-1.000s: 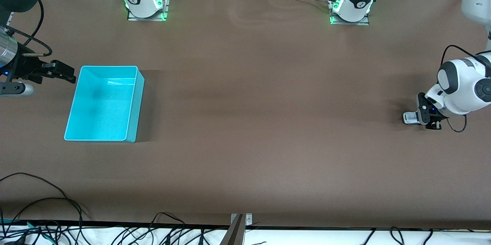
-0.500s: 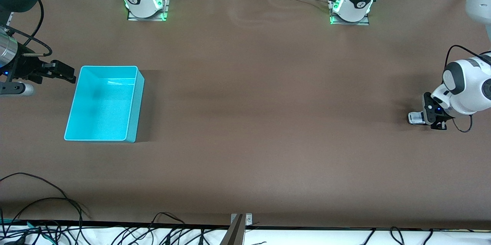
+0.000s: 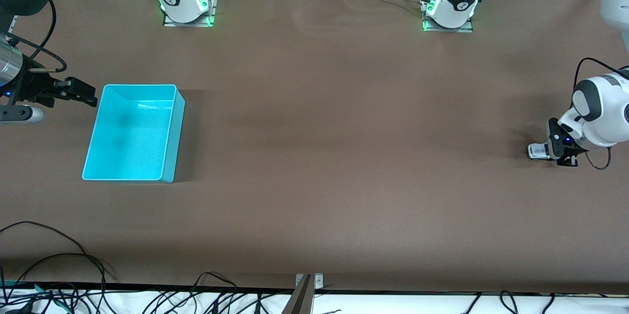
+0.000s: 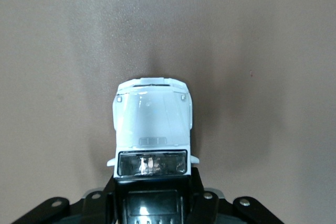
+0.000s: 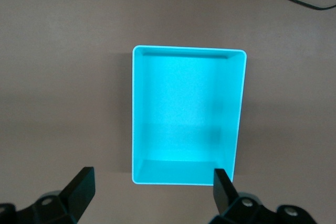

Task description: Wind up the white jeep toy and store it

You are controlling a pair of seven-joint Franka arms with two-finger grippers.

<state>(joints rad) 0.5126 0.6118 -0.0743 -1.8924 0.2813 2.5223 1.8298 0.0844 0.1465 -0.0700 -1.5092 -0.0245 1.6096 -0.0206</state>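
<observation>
1. At the left arm's end of the table [image 3: 314, 166], we see the left gripper [image 3: 554, 149] clamped on the jeep [image 3: 538, 150], whose hood juts past the jaws.
2. Beside the bin [image 3: 169, 127], the right gripper [image 3: 81, 92] waits, jaws spread.

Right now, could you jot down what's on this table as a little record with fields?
toy: white jeep toy, low at the left arm's end of the table
left claw: shut on the jeep
bin: cyan bin, empty, at the right arm's end
right claw: open, waiting beside the bin
jeep in bin: not yet
</observation>
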